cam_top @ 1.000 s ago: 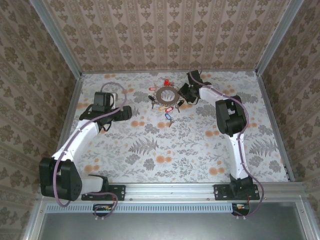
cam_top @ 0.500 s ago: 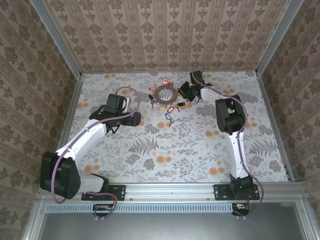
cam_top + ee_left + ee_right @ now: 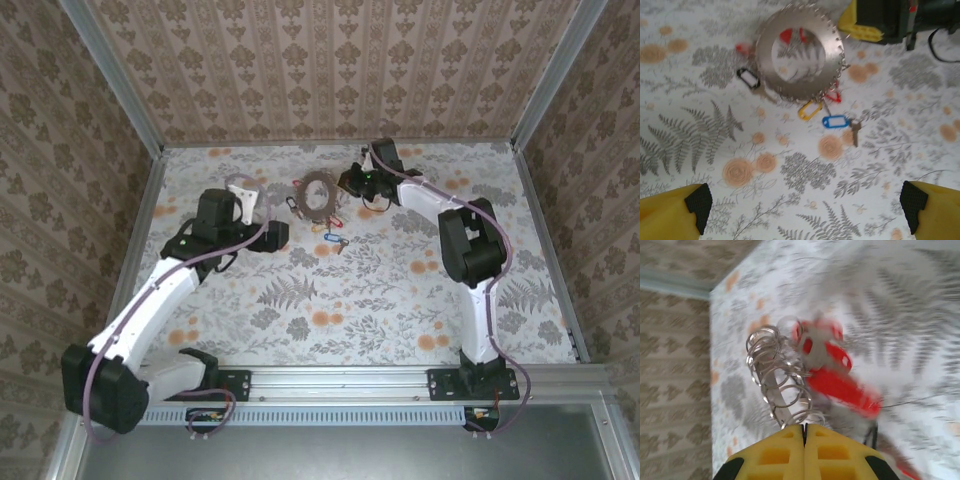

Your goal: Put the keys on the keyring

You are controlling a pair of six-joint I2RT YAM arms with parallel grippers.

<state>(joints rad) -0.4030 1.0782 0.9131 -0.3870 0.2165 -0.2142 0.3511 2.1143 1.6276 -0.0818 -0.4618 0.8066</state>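
**Right pincer clamps the keyring's rim; left pincer hangs wide before it**

The flat, wide, brownish-grey metal keyring is close to the far edge of the floral-patterned desk, about midway between its left and right edges. The right pincer sits at the ring's right rim. Its yellow fingers are pressed together on the rim, which runs edge-on into them. Small wire loops stand out from the rim just beyond the fingertips, and blurred red-tagged keys hang beside them.

From the left wrist the keyring turns its broad face and round hole toward the camera, with a red tag showing through the hole. The left pincer is spread wide, holds nothing, and lies nearer the near edge, well apart from the ring.

Just on the near side of the ring lie a black-tagged key, a yellow-tagged key and a blue-tagged key. The blue tag's long axis runs roughly left to right. Its metal blade points roughly toward the near edge.
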